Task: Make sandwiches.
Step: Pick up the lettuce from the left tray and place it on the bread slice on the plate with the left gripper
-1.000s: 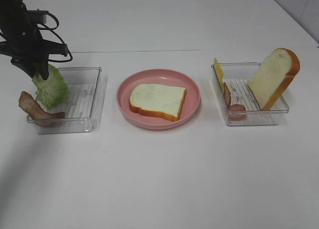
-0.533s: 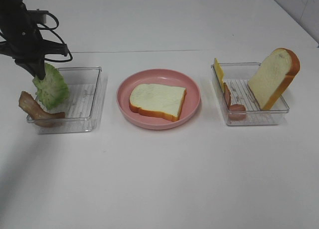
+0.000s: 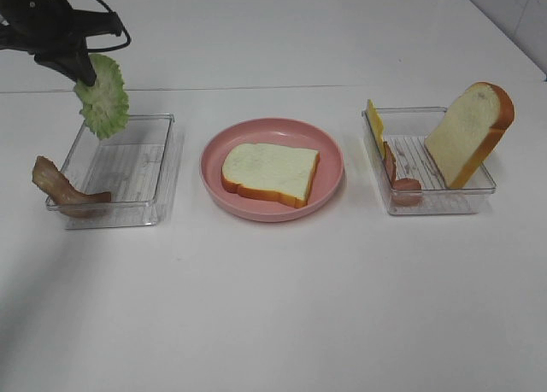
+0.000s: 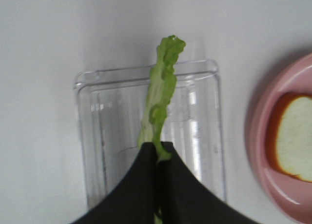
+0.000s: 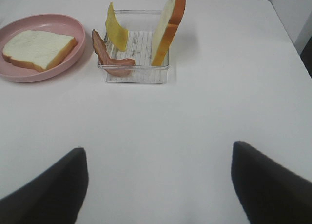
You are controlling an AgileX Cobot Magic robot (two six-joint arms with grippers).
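My left gripper (image 3: 83, 74) is shut on the green lettuce leaf (image 3: 104, 97), which hangs in the air above the back of the left clear tray (image 3: 162, 166); the left wrist view shows the lettuce (image 4: 161, 94) edge-on between closed fingers (image 4: 141, 185). One bread slice (image 3: 269, 172) lies flat on the pink plate (image 3: 329, 157). A second bread slice (image 3: 470, 134) leans upright in the right tray (image 3: 427, 206), beside yellow cheese (image 3: 374, 127) and a bacon strip (image 3: 400, 183). Another bacon strip (image 3: 61, 190) drapes over the left tray's front corner. My right gripper (image 5: 158, 185) stands open over bare table.
The white table (image 3: 273, 307) stretches wide in front of the trays and plate. The right wrist view shows the right tray (image 5: 134, 70) with bread (image 5: 165, 26), cheese (image 5: 117, 31) and bacon (image 5: 105, 55), and the plate (image 5: 73, 26) to its left.
My left gripper closed on the lettuce and lifted it up out of the left tray, drifting slightly right. The right arm has not moved.
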